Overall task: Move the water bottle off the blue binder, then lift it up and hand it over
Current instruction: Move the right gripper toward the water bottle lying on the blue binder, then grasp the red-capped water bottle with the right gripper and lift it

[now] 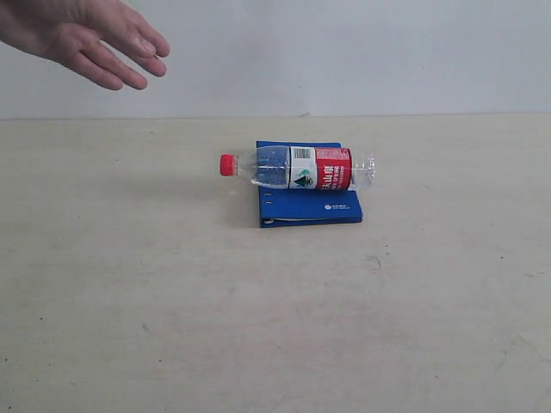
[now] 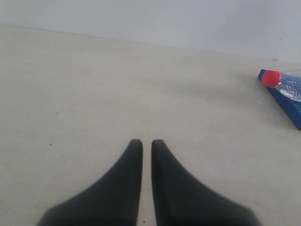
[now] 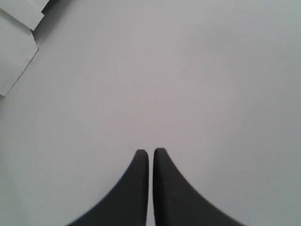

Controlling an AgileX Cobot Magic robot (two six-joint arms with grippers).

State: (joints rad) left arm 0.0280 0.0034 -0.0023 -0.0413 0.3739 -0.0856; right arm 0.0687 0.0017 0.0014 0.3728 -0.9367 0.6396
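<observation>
Two grippers: left gripper (image 2: 146, 141) and right gripper (image 3: 151, 150) are each seen with jaws drawn together, nothing clamped between them.
Left reach: it is held low over bare worktop (image 2: 94, 94), with the water bottle (image 2: 289, 87) and blue binder (image 2: 287, 106) well apart from it.
Right reach: only a pale blank surface is shown ahead, so its place cannot be told.
Binder: laid flat mid-worktop, serving as the bottle's bed.
Bottle: laid on its side across the binder, red cap (image 1: 227, 164) overhanging one edge and base the other. A sideways push is judged the easiest way off.
Open hand (image 1: 86, 39): held out at the far left, judged to be placed for the handover.
</observation>
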